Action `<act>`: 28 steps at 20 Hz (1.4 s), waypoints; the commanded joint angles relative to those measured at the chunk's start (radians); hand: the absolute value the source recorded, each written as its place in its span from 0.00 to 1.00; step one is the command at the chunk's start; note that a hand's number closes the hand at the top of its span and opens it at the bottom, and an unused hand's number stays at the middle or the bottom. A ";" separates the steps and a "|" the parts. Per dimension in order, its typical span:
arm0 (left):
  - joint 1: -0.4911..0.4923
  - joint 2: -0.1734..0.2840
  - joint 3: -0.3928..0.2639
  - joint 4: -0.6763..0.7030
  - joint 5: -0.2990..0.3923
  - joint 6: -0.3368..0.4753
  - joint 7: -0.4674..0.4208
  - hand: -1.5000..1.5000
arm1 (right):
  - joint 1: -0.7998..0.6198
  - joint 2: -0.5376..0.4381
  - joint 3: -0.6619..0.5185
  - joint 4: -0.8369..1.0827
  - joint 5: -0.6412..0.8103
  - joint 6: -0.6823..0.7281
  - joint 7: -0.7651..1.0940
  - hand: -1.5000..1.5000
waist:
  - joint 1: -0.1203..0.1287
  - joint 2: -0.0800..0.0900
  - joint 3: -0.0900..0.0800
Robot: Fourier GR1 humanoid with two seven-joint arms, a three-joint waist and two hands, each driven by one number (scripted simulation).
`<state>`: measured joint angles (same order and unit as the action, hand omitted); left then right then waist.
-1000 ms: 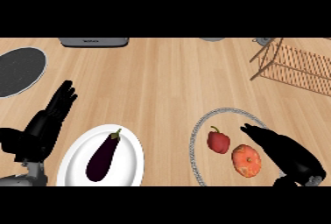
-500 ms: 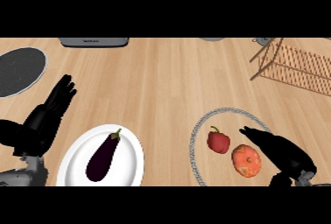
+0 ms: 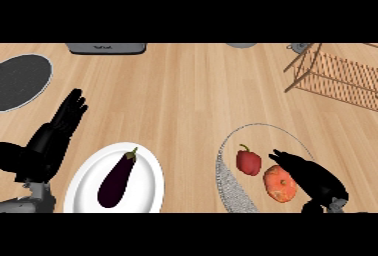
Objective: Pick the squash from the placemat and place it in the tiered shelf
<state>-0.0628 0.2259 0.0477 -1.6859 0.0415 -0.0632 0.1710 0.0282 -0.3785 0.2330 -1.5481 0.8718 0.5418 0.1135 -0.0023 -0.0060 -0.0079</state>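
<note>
No legible text, label, brand, number or sign on anything here, except a small brand name on the grey appliance at the top left.

Light is bright and even over the whole counter [image 3: 184, 100], with no clear single source and no dim corner. The wood shows no glare and no hot spots. Shadows are faint: a soft one lies under the shelf [image 3: 336, 75] at the upper right, and a thin dark edge runs beside the white plate [image 3: 85, 175]. The black hands, left [image 3: 48, 145] and right [image 3: 310, 177], read as flat dark shapes with little shading. Edges look slightly soft throughout. Straight lines stay straight toward the borders.
</note>
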 commanded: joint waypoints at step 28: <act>0.035 -0.002 0.030 -0.013 0.001 -0.044 -0.012 0.50 | -0.169 0.351 -0.206 0.077 0.182 -0.499 0.350 1.00 | 0.009 0.003 0.006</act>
<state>-0.0404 0.2160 0.0734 -1.6978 0.0360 -0.0944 0.1624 -0.0772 -0.1662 0.0759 -1.4491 1.0260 0.1108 0.2310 -0.0037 -0.0060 -0.0117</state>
